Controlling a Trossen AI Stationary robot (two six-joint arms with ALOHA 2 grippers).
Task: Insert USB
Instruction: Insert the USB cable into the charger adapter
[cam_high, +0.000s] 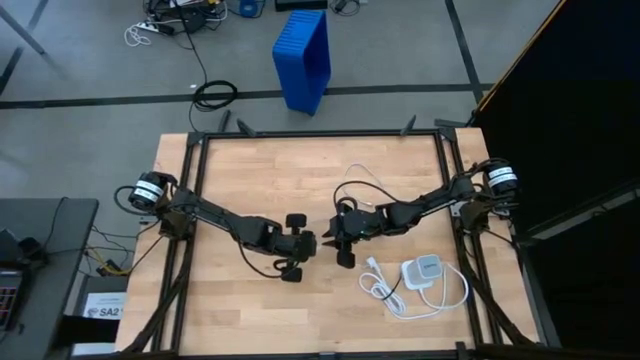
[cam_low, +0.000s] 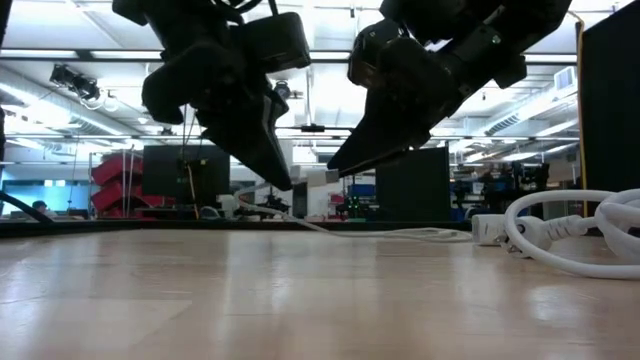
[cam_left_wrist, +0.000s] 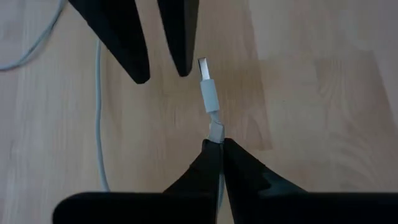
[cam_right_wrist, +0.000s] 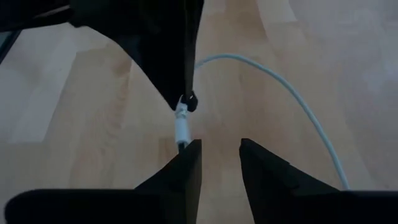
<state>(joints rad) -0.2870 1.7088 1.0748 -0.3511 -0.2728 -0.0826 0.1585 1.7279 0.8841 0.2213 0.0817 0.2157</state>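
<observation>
The USB is a thin white cable ending in a white and metal plug (cam_left_wrist: 208, 93). In the high view its loop (cam_high: 362, 186) lies on the table beyond the right gripper. My left gripper (cam_left_wrist: 219, 142) is shut on it at table centre (cam_high: 308, 243), above the wood. My right gripper (cam_right_wrist: 221, 144) faces it, open (cam_high: 335, 235). The plug's metal tip (cam_right_wrist: 182, 145) stands beside the outer edge of one right finger (cam_right_wrist: 189, 162), not in the gap. The white charger block (cam_high: 422, 270) lies flat near the right front. My left gripper pinches the USB cable just behind the plug (cam_left_wrist: 215, 130) between its two shut fingertips. The plug sticks out forward past the fingertips, toward the right gripper, lifted clear of the table. The cable (cam_low: 300, 222) trails down from the hold to the wood, slack. My right gripper: whether one finger touches the plug's tip cannot be told.
A thicker white cord (cam_high: 395, 295) lies in loops around the charger block at the right front (cam_low: 560, 235). A black frame rail (cam_high: 320, 133) runs round the table. The wood (cam_high: 230, 180) shows bare on the left half and along the far edge.
</observation>
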